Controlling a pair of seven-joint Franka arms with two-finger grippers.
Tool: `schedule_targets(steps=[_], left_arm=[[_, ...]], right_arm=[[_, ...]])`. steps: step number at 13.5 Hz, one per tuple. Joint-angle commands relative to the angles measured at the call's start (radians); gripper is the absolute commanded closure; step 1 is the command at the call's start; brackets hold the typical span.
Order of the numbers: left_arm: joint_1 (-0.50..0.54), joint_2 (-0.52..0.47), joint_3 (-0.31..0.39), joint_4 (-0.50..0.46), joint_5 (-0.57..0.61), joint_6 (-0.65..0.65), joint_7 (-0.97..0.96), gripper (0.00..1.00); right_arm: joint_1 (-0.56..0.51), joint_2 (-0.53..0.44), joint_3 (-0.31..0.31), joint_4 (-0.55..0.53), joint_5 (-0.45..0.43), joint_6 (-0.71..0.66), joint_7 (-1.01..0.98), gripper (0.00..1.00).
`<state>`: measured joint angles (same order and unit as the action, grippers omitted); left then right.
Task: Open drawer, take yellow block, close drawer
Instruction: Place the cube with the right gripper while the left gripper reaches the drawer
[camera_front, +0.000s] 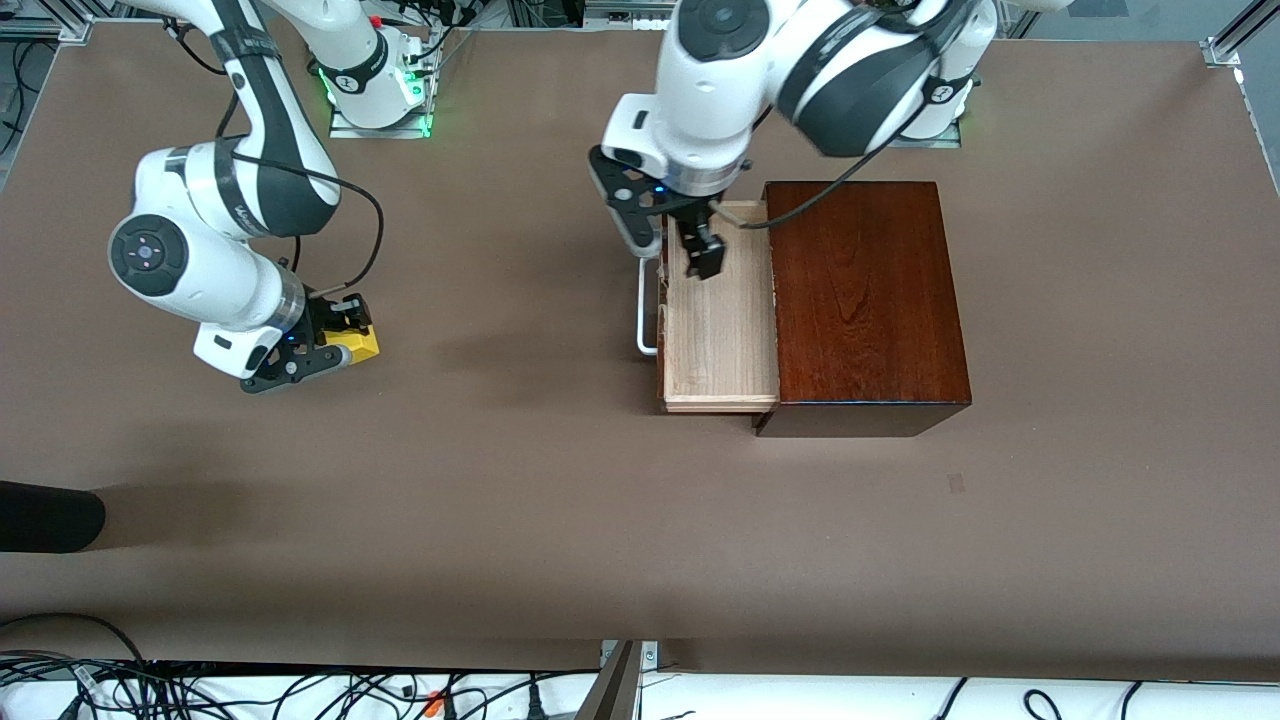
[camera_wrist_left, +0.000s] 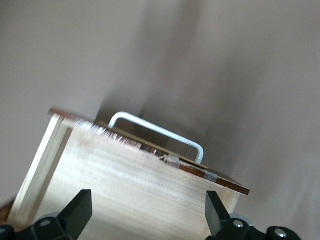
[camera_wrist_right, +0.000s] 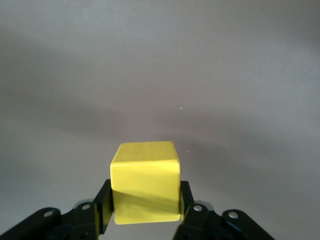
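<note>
The drawer (camera_front: 722, 330) is pulled out of the reddish-brown box (camera_front: 865, 300); its pale tray looks empty, and its white handle (camera_front: 646, 320) points toward the right arm's end. My left gripper (camera_front: 675, 245) is open over the part of the tray farthest from the front camera. In the left wrist view the left gripper (camera_wrist_left: 148, 215) has its fingers spread wide above the tray (camera_wrist_left: 125, 185), with the handle (camera_wrist_left: 160, 131) past it. My right gripper (camera_front: 335, 345) is shut on the yellow block (camera_front: 358, 343), high over the table near the right arm's end. The block (camera_wrist_right: 145, 180) sits between the right gripper's fingers (camera_wrist_right: 102, 207).
A dark object (camera_front: 45, 515) lies at the table's edge at the right arm's end, nearer the front camera. Cables (camera_front: 200, 690) run along the table's near edge. A small mark (camera_front: 957, 483) is on the table, nearer the front camera than the box.
</note>
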<state>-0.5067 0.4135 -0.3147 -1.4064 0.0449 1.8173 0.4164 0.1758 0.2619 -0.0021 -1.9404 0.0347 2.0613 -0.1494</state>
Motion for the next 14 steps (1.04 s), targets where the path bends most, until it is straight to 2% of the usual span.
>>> schedule_targets(steps=[1, 4, 7, 8, 10, 11, 14], left_arm=[[-0.042, 0.094, 0.016, 0.084, 0.029, -0.016, 0.207, 0.00], [-0.126, 0.152, 0.012, 0.086, 0.176, -0.009, 0.303, 0.00], [-0.171, 0.208, 0.014, 0.089, 0.231, 0.009, 0.320, 0.00], [-0.171, 0.226, 0.013, 0.089, 0.253, 0.023, 0.318, 0.00], [-0.173, 0.261, 0.017, 0.089, 0.263, 0.052, 0.309, 0.00], [-0.176, 0.269, 0.019, 0.087, 0.276, 0.059, 0.308, 0.00], [-0.176, 0.272, 0.022, 0.084, 0.312, 0.057, 0.305, 0.00]], right_arm=[[-0.009, 0.055, -0.013, -0.032, 0.010, 0.097, 0.030, 1.00], [-0.012, 0.140, -0.015, -0.034, 0.010, 0.172, 0.066, 1.00], [-0.012, 0.195, -0.015, -0.034, 0.010, 0.238, 0.117, 1.00], [-0.012, 0.204, -0.015, -0.034, 0.010, 0.243, 0.119, 0.93], [-0.022, 0.217, -0.027, -0.035, 0.008, 0.243, 0.111, 0.57], [-0.024, 0.217, -0.027, -0.035, 0.008, 0.243, 0.106, 0.01], [-0.024, 0.203, -0.035, -0.028, 0.008, 0.230, 0.100, 0.00]])
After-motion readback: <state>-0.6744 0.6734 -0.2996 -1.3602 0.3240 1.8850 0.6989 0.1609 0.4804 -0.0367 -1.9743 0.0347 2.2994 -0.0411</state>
